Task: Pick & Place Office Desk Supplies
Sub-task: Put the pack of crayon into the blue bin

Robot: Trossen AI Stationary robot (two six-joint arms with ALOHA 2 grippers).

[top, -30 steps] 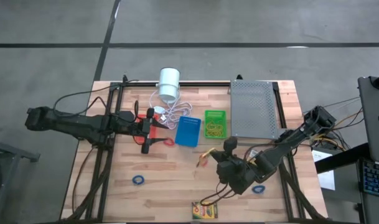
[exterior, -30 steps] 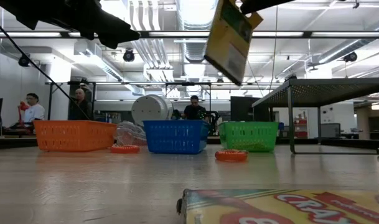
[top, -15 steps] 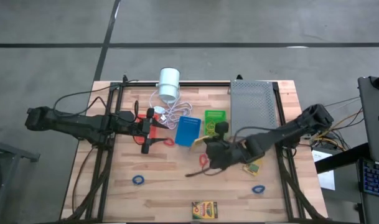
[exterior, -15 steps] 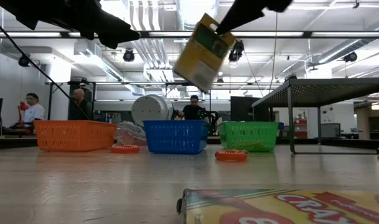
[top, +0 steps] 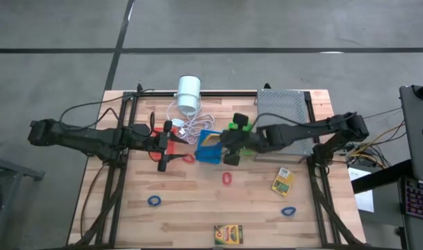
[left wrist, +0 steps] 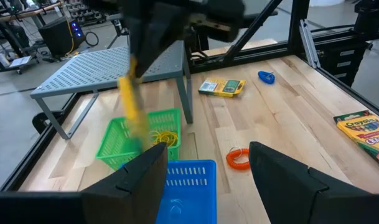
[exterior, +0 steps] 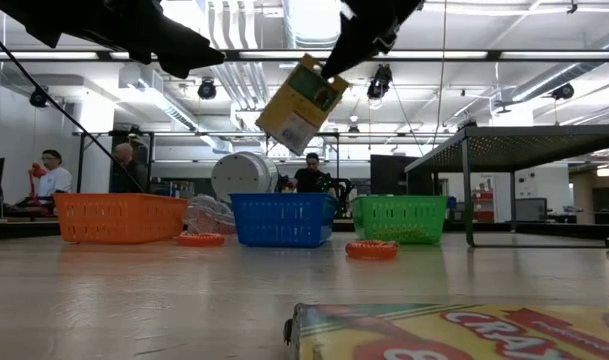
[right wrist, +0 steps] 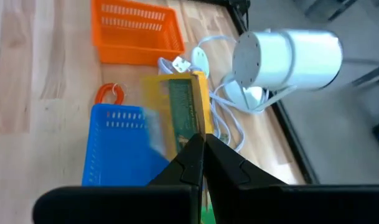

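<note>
My right gripper is shut on a yellow-green crayon box and holds it in the air over the blue basket. The green basket stands beside the blue one, partly under my right arm. The red-orange basket stands on the blue one's other side, and my left gripper hovers open above it. Two more crayon boxes lie flat on the table, one at the right and one at the near edge. Red and blue rubber bands lie loose on the wood. My right gripper pinches the crayon box by its upper end between its two shut fingers. The fingers slant down from the table's right side. The box hangs tilted below them, lifted clear above the blue basket.
A white cylinder with a coiled white cord lies at the far edge. The grey perforated tray stands on legs at the far right. A second red band and a blue one lie on the table. People sit beyond the table.
My right gripper has swung from the near right of the table toward the far edge and the blue basket, rolling as it went. The crayon box has gone with it, clear of the table, and its tilt has changed. The crayon box at the right has come into sight.
</note>
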